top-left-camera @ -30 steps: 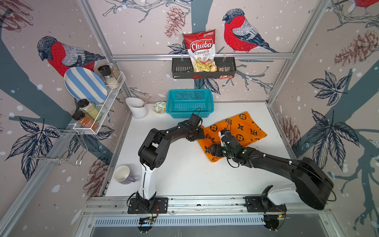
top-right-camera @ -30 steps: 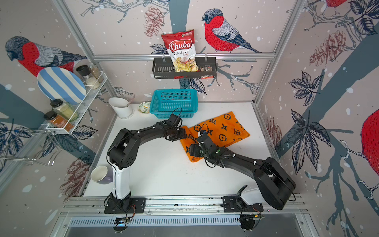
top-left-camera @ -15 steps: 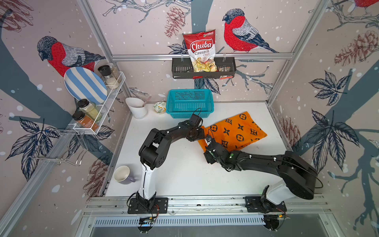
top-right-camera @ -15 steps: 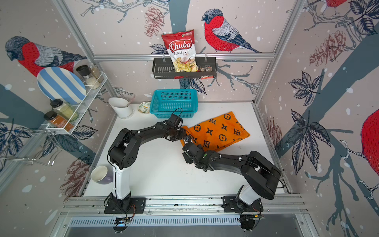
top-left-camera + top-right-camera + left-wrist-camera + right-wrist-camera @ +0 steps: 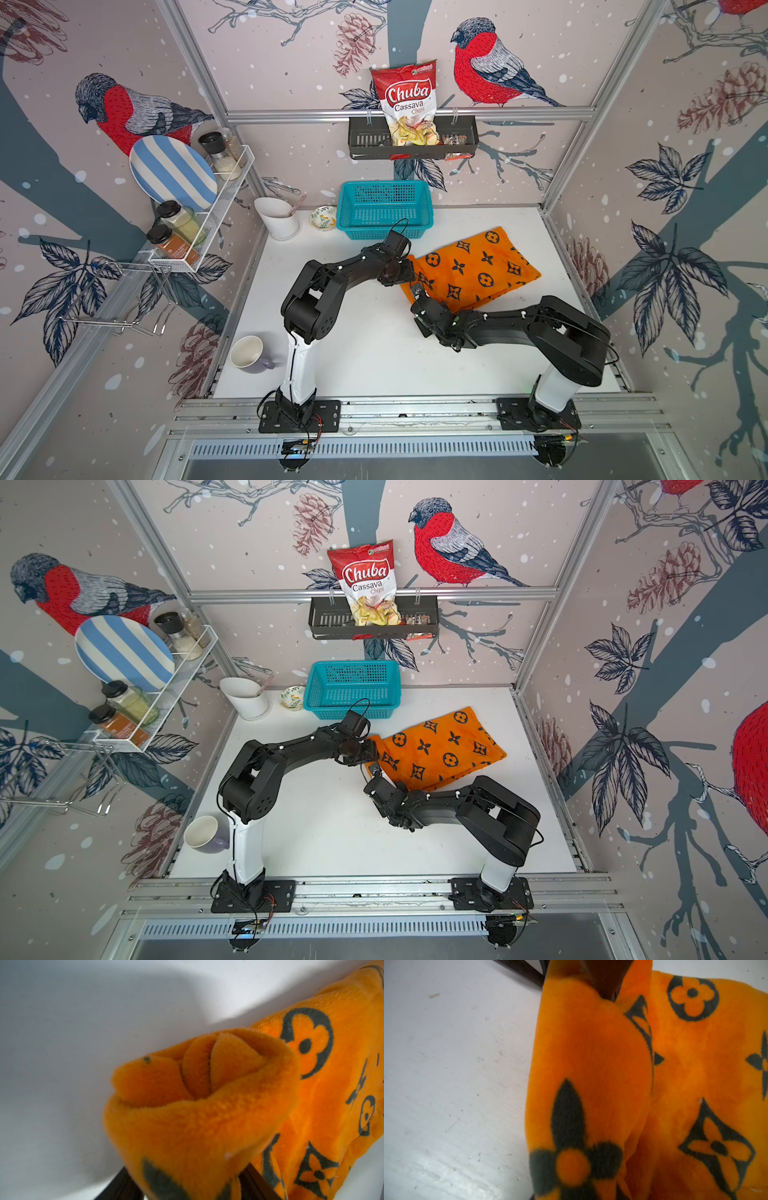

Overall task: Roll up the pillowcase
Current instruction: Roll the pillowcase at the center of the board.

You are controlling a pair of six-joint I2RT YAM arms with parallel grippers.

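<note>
The orange pillowcase (image 5: 471, 266) (image 5: 436, 748) with black flower prints lies on the white table, right of centre in both top views. Its left edge is turned over into a loose roll (image 5: 197, 1088). My left gripper (image 5: 409, 270) (image 5: 191, 1184) is open around the far end of that roll, with dark fingers (image 5: 256, 1185) on either side of the fabric. My right gripper (image 5: 417, 289) (image 5: 374, 771) sits at the roll's near end. The fold (image 5: 591, 1059) runs straight out of its jaws and hides them, so it looks shut on the fabric.
A teal basket (image 5: 384, 208) stands just behind the left gripper, with a small bowl (image 5: 324, 217) and a white jug (image 5: 278, 218) to its left. A mug (image 5: 249, 353) sits near the front left corner. Wire racks hang on the left and back walls.
The right gripper came down onto the pillowcase's near left corner and its jaws closed. The near left flap is now gathered into the roll. The left arm has stayed put.
</note>
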